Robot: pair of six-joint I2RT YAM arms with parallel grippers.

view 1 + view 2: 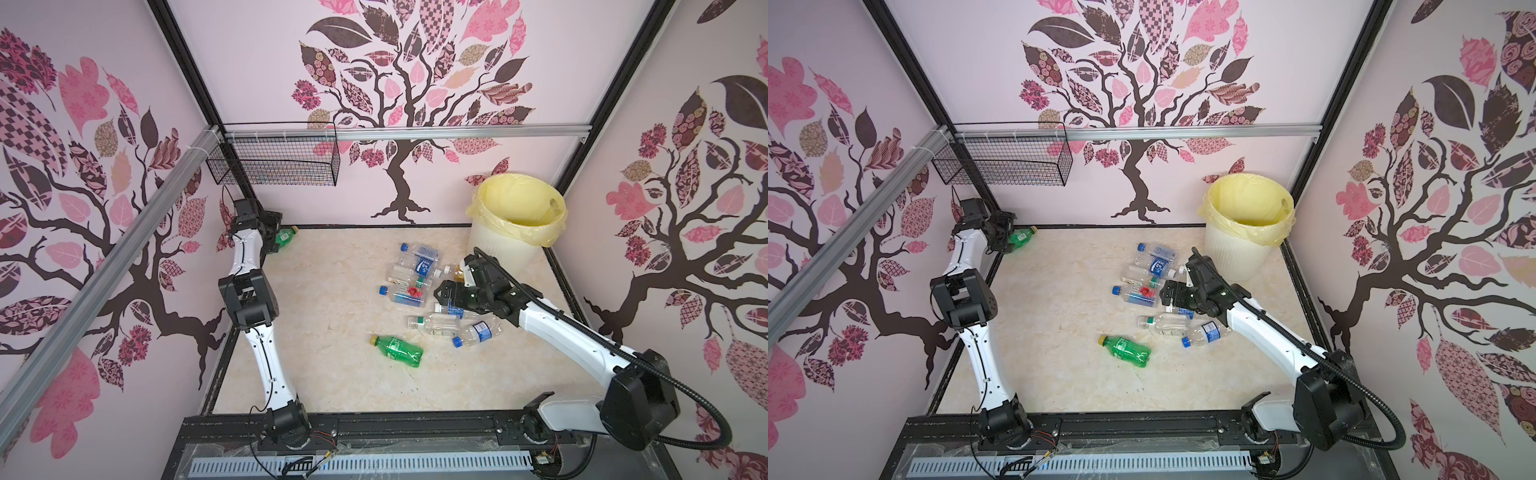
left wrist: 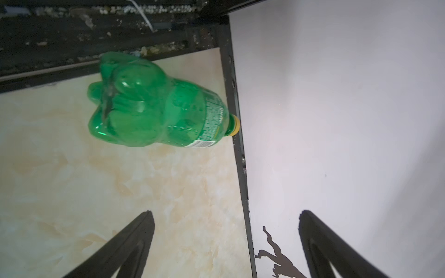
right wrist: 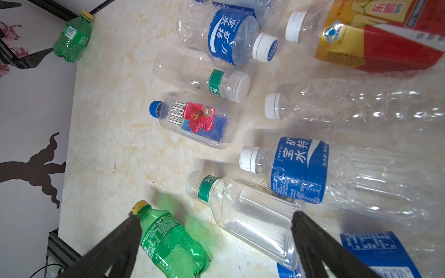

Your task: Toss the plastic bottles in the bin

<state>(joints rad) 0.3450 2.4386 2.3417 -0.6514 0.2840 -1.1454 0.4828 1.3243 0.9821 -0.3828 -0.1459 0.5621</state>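
Note:
Several plastic bottles (image 1: 419,270) (image 1: 1154,266) lie in a loose pile right of the table's middle. My right gripper (image 1: 441,294) (image 1: 1166,296) (image 3: 215,215) hovers open above them, with a clear green-banded bottle (image 3: 252,216) and a green Sprite bottle (image 1: 397,351) (image 3: 168,243) below its fingers. A red-gold labelled bottle (image 3: 380,36) lies further off. The white bin (image 1: 498,249) (image 1: 1237,253) with its yellow bag stands at the back right. My left gripper (image 1: 272,232) (image 2: 226,213) is open and empty in the back left corner, just short of a second green bottle (image 1: 286,237) (image 2: 154,106).
A black wire basket (image 1: 276,162) hangs on the back wall above the left arm. The second green bottle's cap touches the black frame edge (image 2: 237,154) at the wall. Patterned walls close in three sides of the marble tabletop (image 1: 324,324).

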